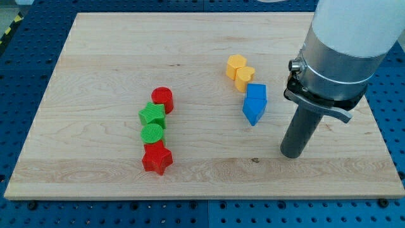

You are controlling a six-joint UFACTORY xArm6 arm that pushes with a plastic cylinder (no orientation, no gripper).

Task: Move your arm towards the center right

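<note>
My tip (292, 154) sat on the board (114, 57) at the view's right, a little below the middle — planted on bare wood, touching no block. There was no hand to spread or pinch here: the arm (345, 44) ended in a plain dark rod (300, 130), clamped under a grey collar (330, 77) and standing upright. Nearest to the tip were the two blue blocks, just off to the view's left and slightly higher: the upper blue block (257, 94) and the lower blue block (252, 111) pressed together, their exact shapes hard to make out, the lower one coming to a point at its bottom. Above those, towards the view's top, sat two yellow blocks — the upper yellow block (236, 65) and the lower yellow block (244, 77), touching, the lower one just beside the blue pair. Well apart, left of the board's middle, ran a column of four: a red cylinder (162, 98) at the top, a green block (152, 114) of angular outline touching it, a green cylinder (152, 133) under that, and a red star (157, 158) at the bottom. The board lay on a blue table (25, 69) with a grid of holes.
</note>
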